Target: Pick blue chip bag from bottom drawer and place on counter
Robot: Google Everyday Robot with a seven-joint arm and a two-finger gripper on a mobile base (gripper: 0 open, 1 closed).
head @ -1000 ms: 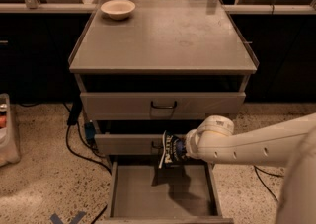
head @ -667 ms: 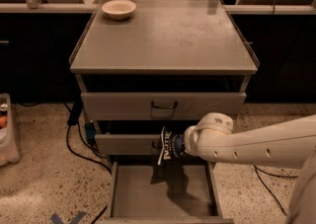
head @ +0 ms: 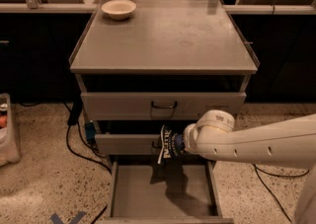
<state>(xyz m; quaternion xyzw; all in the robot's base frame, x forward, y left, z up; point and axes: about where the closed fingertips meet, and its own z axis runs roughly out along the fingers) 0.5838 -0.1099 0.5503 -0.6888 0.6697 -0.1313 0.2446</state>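
The blue chip bag (head: pixel 167 145), dark navy with white lettering, hangs upright in front of the middle drawer, above the open bottom drawer (head: pixel 143 188). My gripper (head: pixel 176 143) comes in from the right on a white arm and is shut on the bag, holding it clear of the grey tray, where only a shadow shows below it. The counter (head: pixel 168 35) is the flat grey cabinet top above, well higher than the bag.
A cream bowl (head: pixel 118 9) sits at the counter's back left corner. The two upper drawers with dark handles (head: pixel 164 105) are closed. Cables (head: pixel 79 139) trail on the speckled floor left of the cabinet, and a bin (head: pixel 6 134) stands at far left.
The gripper with the bag has risen slightly and shifted a little left in front of the middle drawer. The bottom drawer stays open.
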